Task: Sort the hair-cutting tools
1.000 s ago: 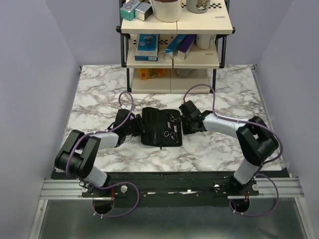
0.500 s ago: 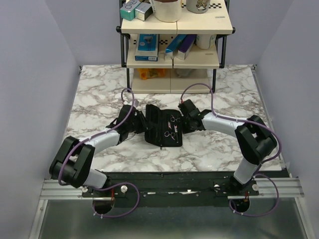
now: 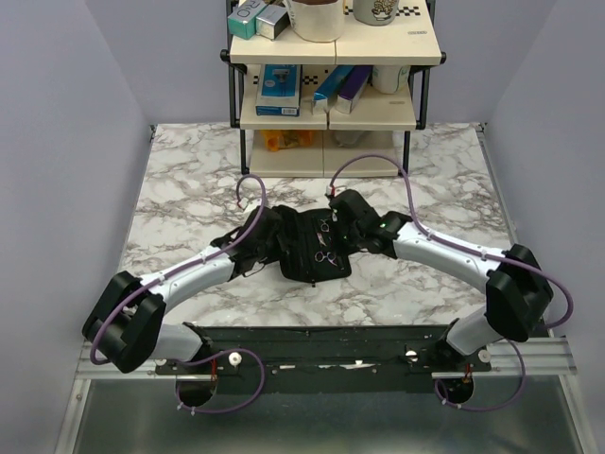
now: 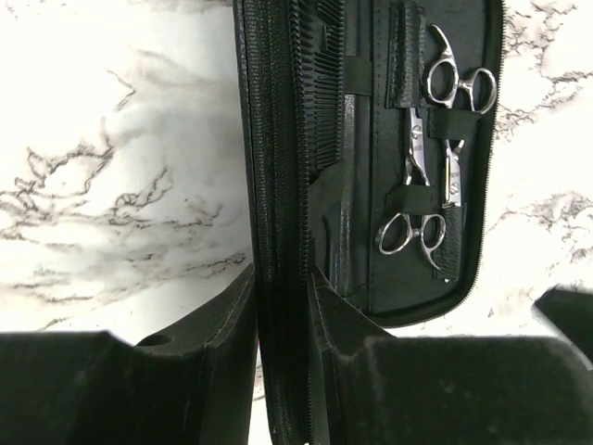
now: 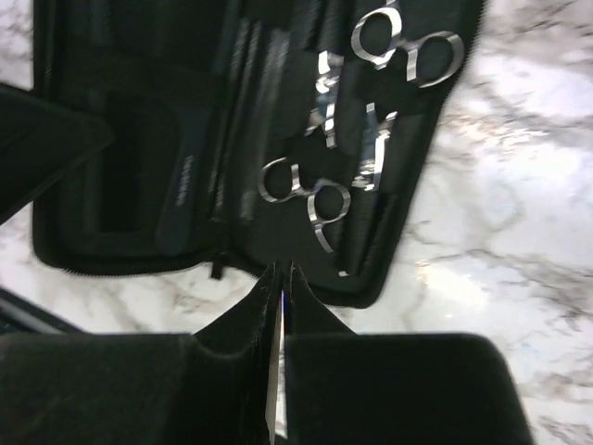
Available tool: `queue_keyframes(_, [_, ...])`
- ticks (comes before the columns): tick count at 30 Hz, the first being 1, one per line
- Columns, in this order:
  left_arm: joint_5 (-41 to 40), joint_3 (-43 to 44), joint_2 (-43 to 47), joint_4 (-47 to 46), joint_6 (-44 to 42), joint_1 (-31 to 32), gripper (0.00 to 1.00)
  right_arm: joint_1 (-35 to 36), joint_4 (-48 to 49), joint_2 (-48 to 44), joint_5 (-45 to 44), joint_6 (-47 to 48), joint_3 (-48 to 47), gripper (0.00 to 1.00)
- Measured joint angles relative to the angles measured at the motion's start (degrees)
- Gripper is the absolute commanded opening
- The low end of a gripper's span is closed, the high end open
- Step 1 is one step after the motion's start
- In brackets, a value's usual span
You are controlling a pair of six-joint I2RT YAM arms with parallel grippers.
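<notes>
A black zip pouch (image 3: 304, 265) lies partly open in the middle of the marble table. Two silver scissors (image 4: 456, 85) (image 4: 412, 234) are strapped inside its right half; they also show in the right wrist view (image 5: 408, 51) (image 5: 306, 193). A black toothed comb (image 4: 321, 111) lies tucked inside, left of them. My left gripper (image 4: 283, 283) (image 3: 274, 238) grips the pouch's left zippered flap (image 4: 278, 139), which stands on edge. My right gripper (image 5: 283, 271) (image 3: 342, 225) is shut, its tips raised above the pouch's right half, with nothing seen between them.
A shelf unit (image 3: 331, 113) stands at the back of the table, with blue and purple boxes (image 3: 280, 90) on its middle level and mugs on top. Grey walls close in both sides.
Both arms have lifted. My left gripper has carried the pouch's left flap up and to the right, so the pouch looks narrower. My right gripper has lifted off the right edge.
</notes>
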State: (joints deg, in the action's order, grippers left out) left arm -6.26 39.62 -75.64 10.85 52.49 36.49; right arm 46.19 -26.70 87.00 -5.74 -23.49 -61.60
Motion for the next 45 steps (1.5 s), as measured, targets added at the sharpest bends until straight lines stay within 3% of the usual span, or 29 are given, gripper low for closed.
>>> queue_keyframes(3, [-2.3,0.0,0.1,0.5,1.6,1.3,0.32,1.7,0.1,1.4,2.2,-1.4,0.0,0.01])
queue_keyframes(11, [-5.1,-0.6,2.2,1.8,4.6,3.0,0.25,3.1,2.3,7.7,7.7,-3.7,-0.1,0.01])
queue_keyframes(24, [-6.2,0.8,1.3,3.1,5.2,4.2,0.25,3.8,4.7,14.3,11.0,-4.1,-3.8,0.01])
queue_keyframes(45, [-10.0,10.0,-4.7,9.2,3.1,8.7,0.25,4.3,6.6,16.5,12.7,-4.0,-2.6,0.01])
